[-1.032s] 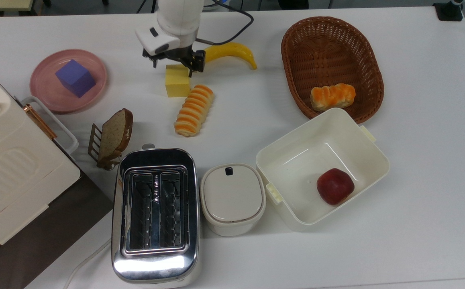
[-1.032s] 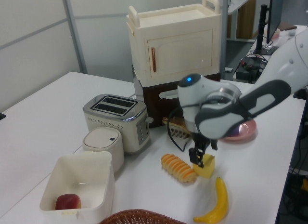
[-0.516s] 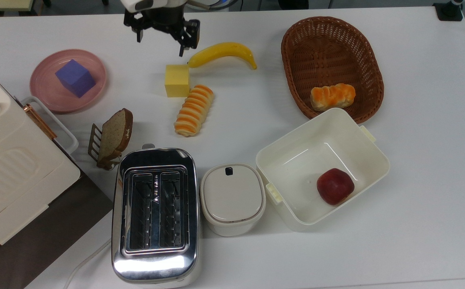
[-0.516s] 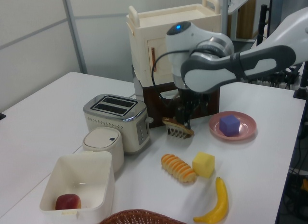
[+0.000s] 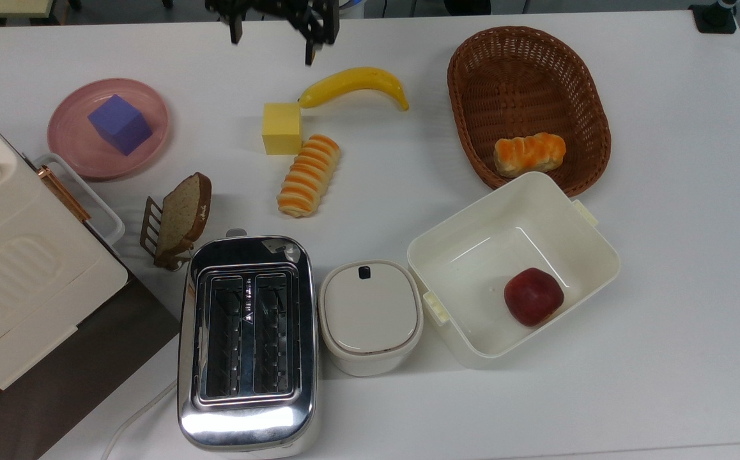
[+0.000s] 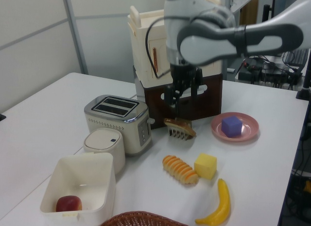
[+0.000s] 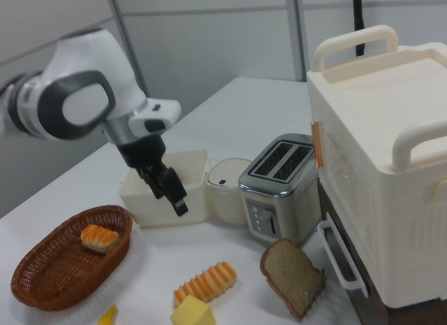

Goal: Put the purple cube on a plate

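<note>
White table bears purple cube (image 5: 120,124) on plate (image 5: 69,137); tool (image 5: 272,39), top cropped, gapes empty.

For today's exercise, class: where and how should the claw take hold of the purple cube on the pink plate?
Grip the purple cube across two opposite flat side faces, coming straight down from above. It sits turned diagonally in the top view, so the claw should probably rotate to match. The plate has a raised rim, which would likely block a sideways approach.
</note>
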`<state>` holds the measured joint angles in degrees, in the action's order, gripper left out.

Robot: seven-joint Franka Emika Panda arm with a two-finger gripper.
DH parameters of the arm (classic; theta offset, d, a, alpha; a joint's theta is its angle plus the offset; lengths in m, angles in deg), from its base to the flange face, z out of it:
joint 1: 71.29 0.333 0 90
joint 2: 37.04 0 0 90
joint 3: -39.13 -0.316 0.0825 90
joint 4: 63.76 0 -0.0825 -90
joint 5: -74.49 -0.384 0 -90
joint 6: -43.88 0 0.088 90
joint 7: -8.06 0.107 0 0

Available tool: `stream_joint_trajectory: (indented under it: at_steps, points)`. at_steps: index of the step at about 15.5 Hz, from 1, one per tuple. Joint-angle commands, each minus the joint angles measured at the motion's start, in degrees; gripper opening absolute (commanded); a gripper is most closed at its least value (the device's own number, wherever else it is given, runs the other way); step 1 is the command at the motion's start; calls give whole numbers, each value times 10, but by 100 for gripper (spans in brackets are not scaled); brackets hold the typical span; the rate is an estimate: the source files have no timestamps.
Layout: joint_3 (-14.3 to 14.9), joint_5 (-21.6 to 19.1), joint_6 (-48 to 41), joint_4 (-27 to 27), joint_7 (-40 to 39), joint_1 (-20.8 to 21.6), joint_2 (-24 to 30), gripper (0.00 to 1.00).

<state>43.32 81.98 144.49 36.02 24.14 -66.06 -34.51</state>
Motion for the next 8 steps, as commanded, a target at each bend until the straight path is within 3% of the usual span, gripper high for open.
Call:
stream_joint_trajectory:
  at_steps: [1,8]
  points:
    - [-9,-26,-37,-27,-25,-13,-5,100]
    - [-10,-47,-64,-50,-22,-23,-9,100]
